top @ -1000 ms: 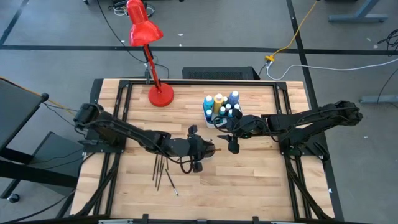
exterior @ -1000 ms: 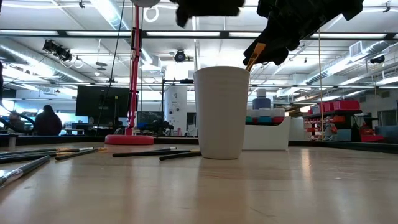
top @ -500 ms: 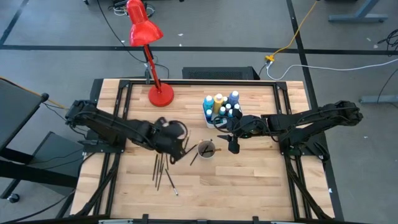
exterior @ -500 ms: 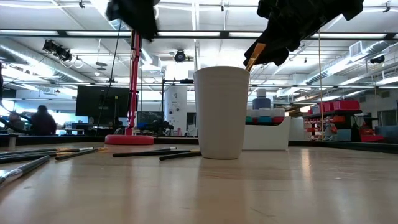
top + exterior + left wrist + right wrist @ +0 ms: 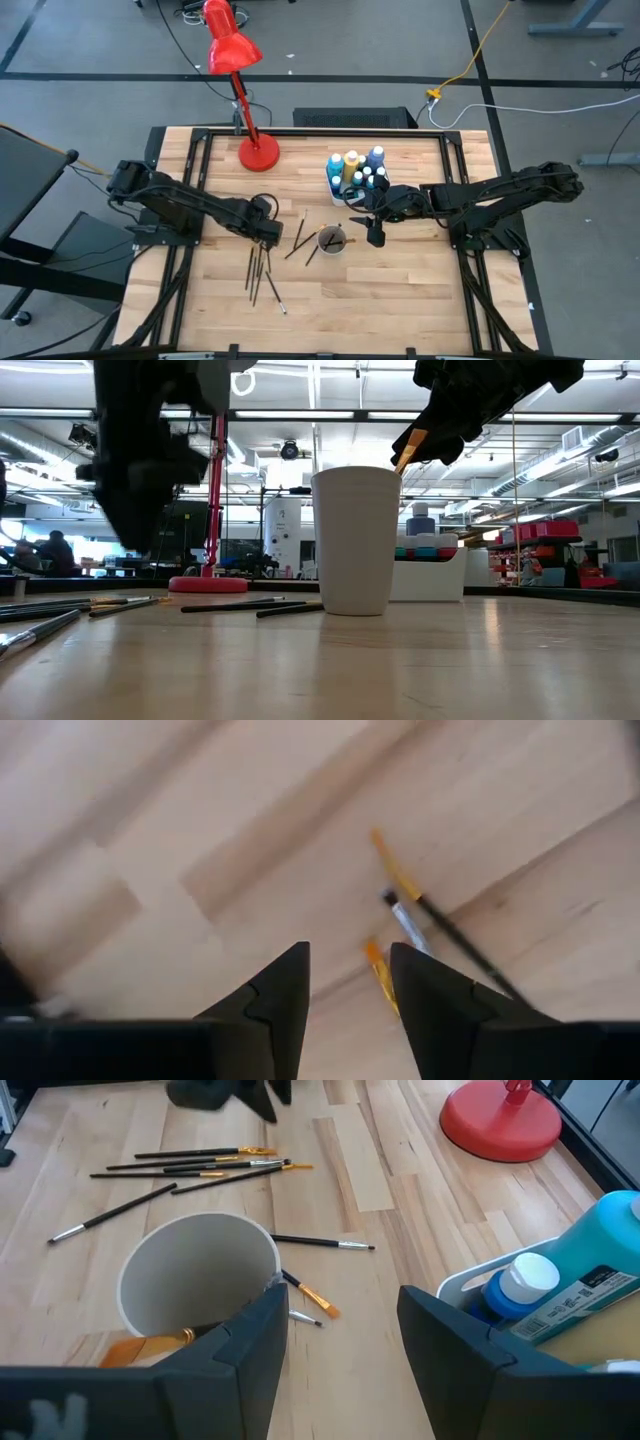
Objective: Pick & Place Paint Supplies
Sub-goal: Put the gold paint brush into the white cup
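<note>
Several thin brushes [image 5: 258, 272] lie flat on the wooden table, and three more [image 5: 303, 244] lie beside a white cup [image 5: 331, 240]. The cup stands upright with one brush [image 5: 145, 1348] leaning inside it. Small paint bottles [image 5: 355, 170] stand in a white tray [image 5: 470, 1285] behind the cup. My left gripper [image 5: 268, 232] points down, open, above the brush tips [image 5: 400, 905], and holds nothing. My right gripper [image 5: 373, 235] hangs open just right of the cup and above it, with nothing between its fingers [image 5: 250, 1340].
A red desk lamp [image 5: 258, 150] stands on its round base at the far side, left of the bottle tray. Black frame rails [image 5: 195, 180] run along the table's left and right edges. Bare wood lies in front of the cup [image 5: 357, 540].
My left gripper has moved from above the cup toward the table's left edge and has come down. It has tipped from nearly level to pointing steeply down, and now hangs over the loose brushes. The cup and the brushes have stayed in place.
</note>
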Motion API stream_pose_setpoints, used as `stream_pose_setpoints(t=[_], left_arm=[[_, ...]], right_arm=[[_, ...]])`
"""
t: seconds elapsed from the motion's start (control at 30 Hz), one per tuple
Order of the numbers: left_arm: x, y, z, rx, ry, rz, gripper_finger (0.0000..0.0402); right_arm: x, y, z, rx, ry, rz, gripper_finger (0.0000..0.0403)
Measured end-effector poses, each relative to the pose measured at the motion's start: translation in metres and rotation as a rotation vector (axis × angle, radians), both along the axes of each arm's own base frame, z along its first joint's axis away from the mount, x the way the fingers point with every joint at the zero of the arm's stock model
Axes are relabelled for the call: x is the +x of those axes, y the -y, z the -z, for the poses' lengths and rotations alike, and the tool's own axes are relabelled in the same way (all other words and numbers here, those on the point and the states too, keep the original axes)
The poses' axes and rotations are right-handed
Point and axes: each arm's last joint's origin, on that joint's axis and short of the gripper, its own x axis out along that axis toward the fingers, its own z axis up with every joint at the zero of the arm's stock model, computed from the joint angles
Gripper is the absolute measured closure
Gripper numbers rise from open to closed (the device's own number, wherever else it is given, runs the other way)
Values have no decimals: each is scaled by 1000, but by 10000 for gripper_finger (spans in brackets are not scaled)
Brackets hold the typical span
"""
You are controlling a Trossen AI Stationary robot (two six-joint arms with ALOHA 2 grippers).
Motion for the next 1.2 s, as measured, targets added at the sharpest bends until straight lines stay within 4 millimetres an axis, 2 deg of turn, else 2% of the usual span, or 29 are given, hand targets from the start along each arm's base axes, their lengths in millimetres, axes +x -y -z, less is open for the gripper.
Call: stream_pose_setpoints(t=[0.17,0.3,0.5,0.6,0.83,0.9,1.07,1.2], left_arm=[[-6,-9,33,-120,41,4,252],[-10,-11,48,-181,78,4,252],[-13,-11,50,-200,68,2,253],[-13,-12,50,-194,67,5,267],[-14,-12,50,-189,60,38,374],[-13,-12,51,-177,60,57,392],[-16,-13,46,-140,77,74,391],[-17,-14,29,-133,172,80,396]], right_arm=[[0,0,0,0,1,0,208],[0,0,0,0,4,0,208],[0,0,0,0,5,0,208],[0,0,0,0,5,0,208],[0,0,0,0,5,0,208],[0,0,0,0,5,0,208],[0,0,0,0,5,0,208],[0,0,-1,0,9,0,208]])
